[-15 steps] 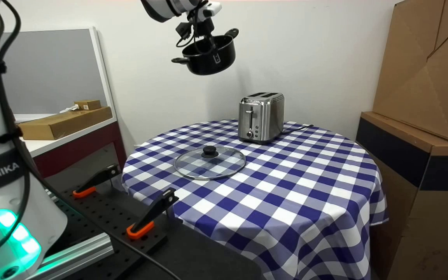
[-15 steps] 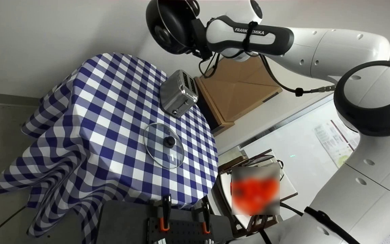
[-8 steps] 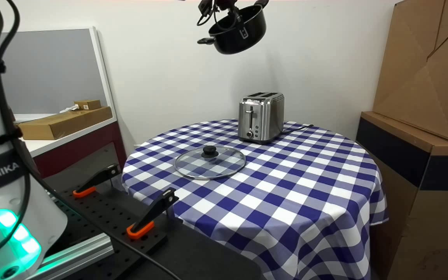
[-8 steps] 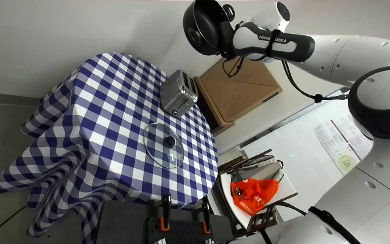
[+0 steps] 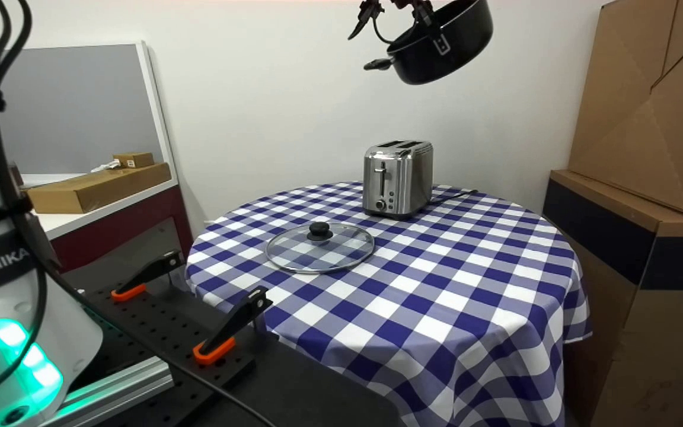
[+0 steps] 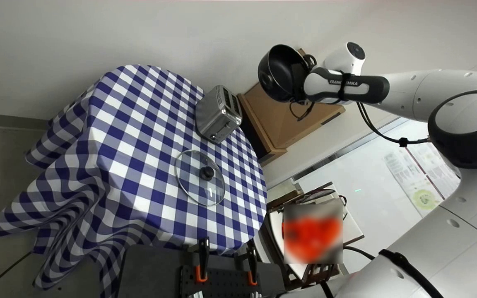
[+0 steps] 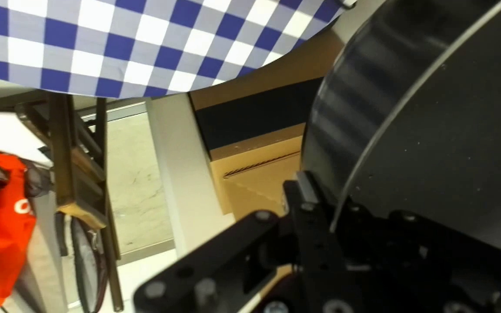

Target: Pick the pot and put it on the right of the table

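Note:
The black pot (image 5: 460, 47) hangs in the air, tilted, high above the table (image 5: 448, 267) in an exterior view, to the right of the toaster's top. It also shows in an exterior view (image 6: 278, 70), near the cardboard boxes. My gripper (image 7: 320, 200) is shut on the pot's rim, one finger outside the wall and the other inside. The pot's wall (image 7: 359, 100) fills the right of the wrist view. The inner finger is mostly lost in the dark. The checked table cloth (image 7: 146, 43) shows at the top of the wrist view.
The silver toaster (image 5: 398, 178) stands at the back of the table, its cord behind. The glass lid (image 5: 319, 232) lies nearer the front left. Large cardboard boxes (image 5: 614, 249) stand at the right. A dark workbench with orange-handled clamps (image 5: 217, 350) is at the front left.
The arm has carried the pot rightward in both exterior views, from left of the toaster to above and right of it. The pot is tilted more. Lid and toaster have not moved.

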Tool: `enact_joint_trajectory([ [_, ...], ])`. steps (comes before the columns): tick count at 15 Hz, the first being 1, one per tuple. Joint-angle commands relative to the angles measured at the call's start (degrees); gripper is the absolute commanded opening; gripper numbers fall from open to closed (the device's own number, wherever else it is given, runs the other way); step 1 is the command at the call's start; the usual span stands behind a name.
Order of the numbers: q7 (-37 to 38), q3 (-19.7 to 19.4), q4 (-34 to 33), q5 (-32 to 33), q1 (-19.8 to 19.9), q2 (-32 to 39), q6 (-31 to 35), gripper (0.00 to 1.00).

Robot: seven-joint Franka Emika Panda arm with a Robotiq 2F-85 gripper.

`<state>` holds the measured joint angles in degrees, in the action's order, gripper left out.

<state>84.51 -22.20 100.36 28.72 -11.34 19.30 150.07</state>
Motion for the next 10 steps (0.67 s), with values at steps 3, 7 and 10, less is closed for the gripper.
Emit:
enact_joint_trajectory([
  [3, 10.8, -1.8, 8.7, 3.7, 4.9, -2.0, 2.3, 0.01],
  [7, 15.4, -2.6, 15.1, 2.8, 8.2, -1.3, 4.7, 0.01],
  [10, 18.7, -3.9, 19.5, 2.5, 10.1, -1.0, 7.0, 0.01],
])
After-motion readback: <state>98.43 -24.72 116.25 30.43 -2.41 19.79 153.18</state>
